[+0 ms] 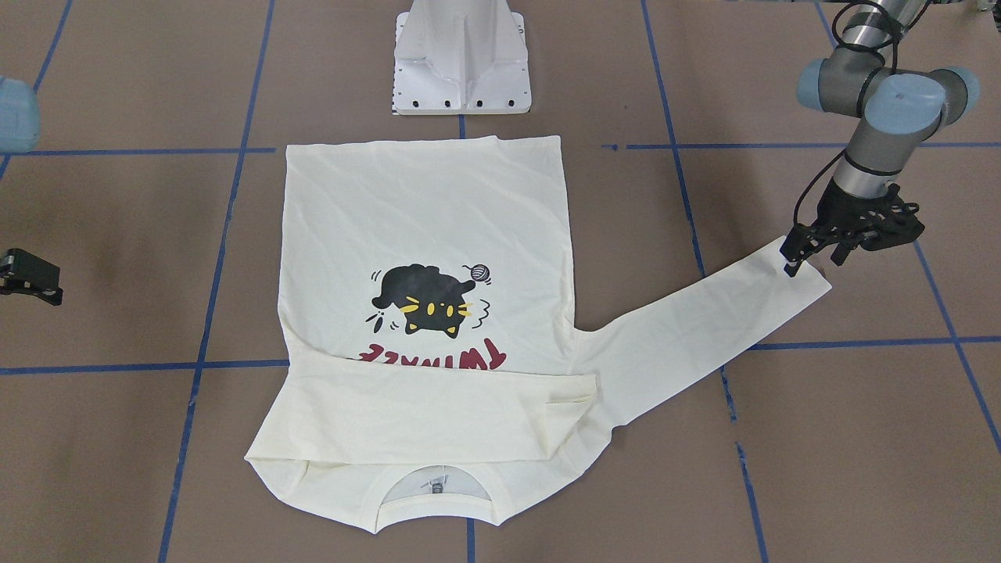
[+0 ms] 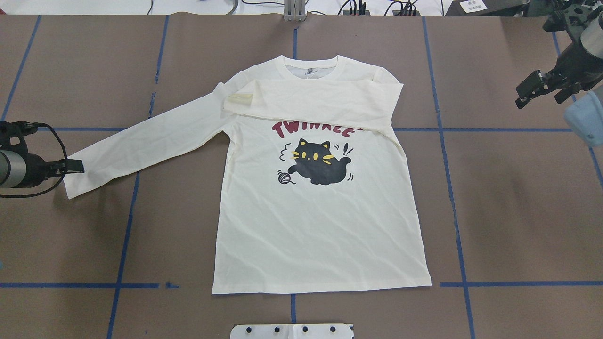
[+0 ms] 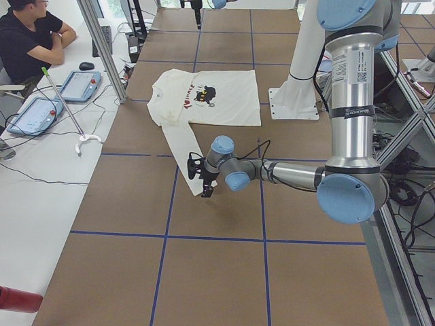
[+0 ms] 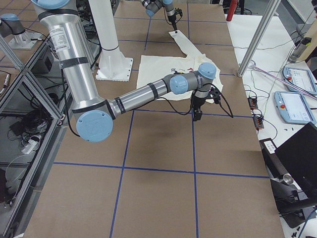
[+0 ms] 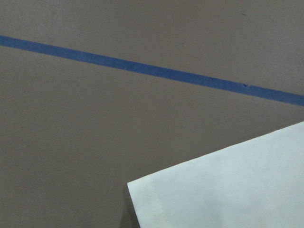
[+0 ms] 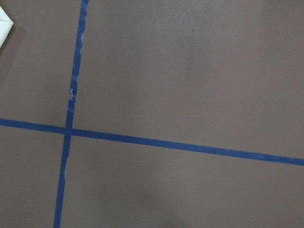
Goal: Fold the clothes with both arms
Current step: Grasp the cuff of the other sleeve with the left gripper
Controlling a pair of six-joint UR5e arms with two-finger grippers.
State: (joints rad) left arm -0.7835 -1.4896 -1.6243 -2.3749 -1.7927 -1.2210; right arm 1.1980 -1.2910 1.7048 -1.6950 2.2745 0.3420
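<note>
Two grippers, and both read to me as having their jaws apart. My left gripper (image 1: 815, 264) hangs over the cuff (image 1: 813, 286) of the shirt's outstretched sleeve (image 1: 696, 328). One fingertip (image 1: 791, 267) is right at the cuff's edge, but I cannot tell whether it touches the cloth. That wrist's camera looks down on a cuff corner lying flat on the table (image 5: 95, 142), just short of a blue tape line (image 5: 142, 69).

From this gripper the sleeve runs inward to the shirt (image 2: 320, 226), which lies flat and print up between the two grippers. The other sleeve (image 2: 325, 101) is folded across the chest, under the collar (image 2: 311, 60), covering the top of the red lettering (image 2: 287, 130).

My right gripper (image 2: 537, 101) is well apart from the shirt and grips nothing. Its camera shows two more of those lines crossing on the table.
</note>
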